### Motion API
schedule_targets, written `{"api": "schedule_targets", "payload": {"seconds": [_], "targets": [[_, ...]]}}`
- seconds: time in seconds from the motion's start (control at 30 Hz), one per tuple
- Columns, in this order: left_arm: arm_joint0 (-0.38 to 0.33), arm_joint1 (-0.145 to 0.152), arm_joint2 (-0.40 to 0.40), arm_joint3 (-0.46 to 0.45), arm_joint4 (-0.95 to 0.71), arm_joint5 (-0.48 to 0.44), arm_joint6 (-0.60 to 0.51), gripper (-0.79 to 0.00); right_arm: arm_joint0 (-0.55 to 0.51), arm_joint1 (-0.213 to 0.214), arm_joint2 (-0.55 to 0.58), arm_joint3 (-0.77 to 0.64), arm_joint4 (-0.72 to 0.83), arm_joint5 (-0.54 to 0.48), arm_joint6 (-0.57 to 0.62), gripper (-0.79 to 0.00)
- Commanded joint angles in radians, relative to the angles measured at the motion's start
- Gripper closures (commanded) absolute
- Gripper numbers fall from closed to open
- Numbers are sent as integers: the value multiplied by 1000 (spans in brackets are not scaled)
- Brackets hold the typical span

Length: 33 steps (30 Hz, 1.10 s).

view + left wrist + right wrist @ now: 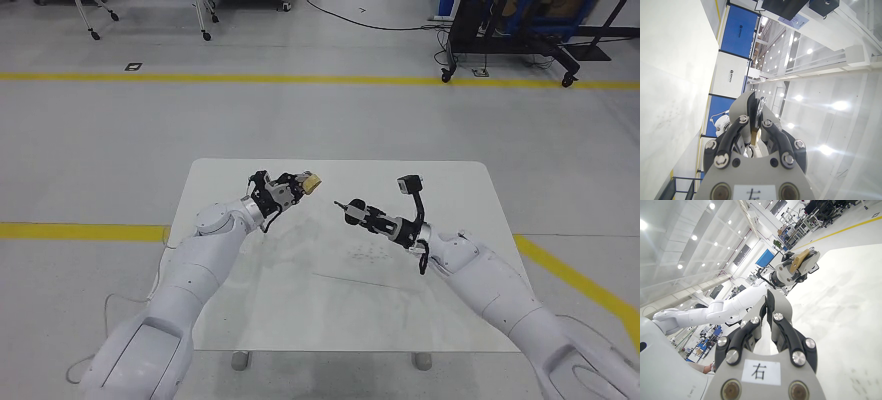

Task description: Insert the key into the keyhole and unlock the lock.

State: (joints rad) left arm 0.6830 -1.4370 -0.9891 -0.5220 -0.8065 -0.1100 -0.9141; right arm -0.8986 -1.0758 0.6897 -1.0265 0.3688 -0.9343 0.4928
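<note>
My left gripper (298,184) is held above the far middle of the white table (330,310), shut on a brass padlock (311,182). In the left wrist view the padlock's silver shackle (761,106) and brass body (754,136) sit between the fingers (740,106). The right wrist view shows the padlock (798,261) with its flat end turned towards my right gripper (768,294). My right gripper (347,208) is a short gap to the right of the lock, pointing at it. It is shut on a thin key whose tip (338,204) just shows.
Both arms are raised over the table's far half. The table's near edge (330,350) and far edge (330,161) border grey floor with yellow lines (300,77). A dark wheeled rack (520,40) stands far back on the right.
</note>
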Motion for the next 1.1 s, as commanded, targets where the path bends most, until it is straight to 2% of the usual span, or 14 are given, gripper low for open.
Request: {"api": "schedule_targets", "payload": {"seconds": [0.0, 0.17, 0.3, 0.4, 0.53, 0.8, 1.07], "targets": [[0, 0, 0, 0, 0, 0, 0, 0, 0, 0, 0, 0, 0, 0, 0, 0], [2, 0, 2, -5, 4, 2, 2, 0, -13, -3, -4, -29, 13, 20, -4, 0], [5, -2, 54, -100, 170, 15, 143, 0, -28, -13, -4, -62, 57, 89, 2, 0], [26, -5, 62, -127, 205, 40, 229, 0, -39, -20, -2, -65, 99, 173, 2, 0], [49, -3, 52, -150, 215, 57, 269, 0, -70, -28, 4, -102, 149, 323, -33, 0], [64, 0, 29, -170, 195, 105, 227, 0, -112, -30, 45, -153, 146, 511, -108, 0], [65, 1, 14, -165, 203, 117, 213, 0, -127, -37, 84, -180, 157, 576, -100, 0]]}}
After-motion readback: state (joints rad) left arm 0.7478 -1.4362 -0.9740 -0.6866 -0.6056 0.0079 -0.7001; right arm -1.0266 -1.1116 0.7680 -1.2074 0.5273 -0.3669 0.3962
